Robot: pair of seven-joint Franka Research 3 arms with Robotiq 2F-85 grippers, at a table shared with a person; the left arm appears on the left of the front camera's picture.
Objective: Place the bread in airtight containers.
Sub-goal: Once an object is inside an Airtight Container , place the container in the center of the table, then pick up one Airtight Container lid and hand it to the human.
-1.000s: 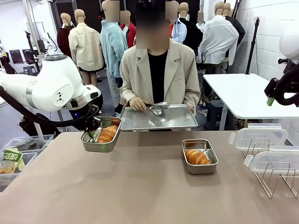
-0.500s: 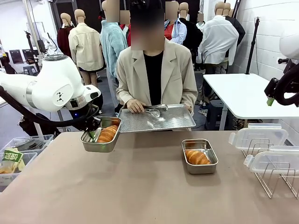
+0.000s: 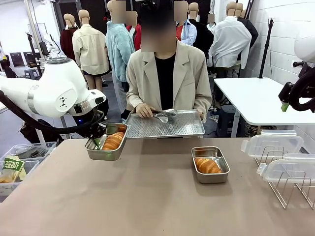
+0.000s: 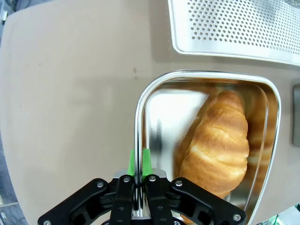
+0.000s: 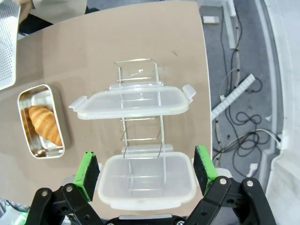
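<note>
Bread roll (image 3: 113, 141), golden and ridged, lay lengthwise in the left pan (image 3: 105, 154) at the far left of the brown table (image 3: 147, 206). The left gripper (image 4: 139, 161) had pinched that pan by its rim, a green pad pressed to each side of the steel wall. The pan's bottom hung clear above the table. In the left wrist view the roll lay against the wall away from the fingers, leaving bare steel on the gripped side.

A second bread roll (image 3: 207, 165) lay in the right pan (image 3: 210, 178), which stood open-topped on the table right of the middle, well apart from either arm.

The right gripper (image 5: 146, 166) hung high over the table's right end with its fingers spread wide and nothing between them. Beneath it a wire rack (image 3: 291, 191) carried two clear plastic lids (image 3: 272, 142), one beside the other.

Across the table a person in a beige jacket held a perforated steel tray (image 3: 172, 127) level at the far edge, just beyond the left pan. One hand (image 3: 144, 109) rested on the tray's rim beside a pair of metal tongs (image 3: 165, 114) lying on the tray.
</note>
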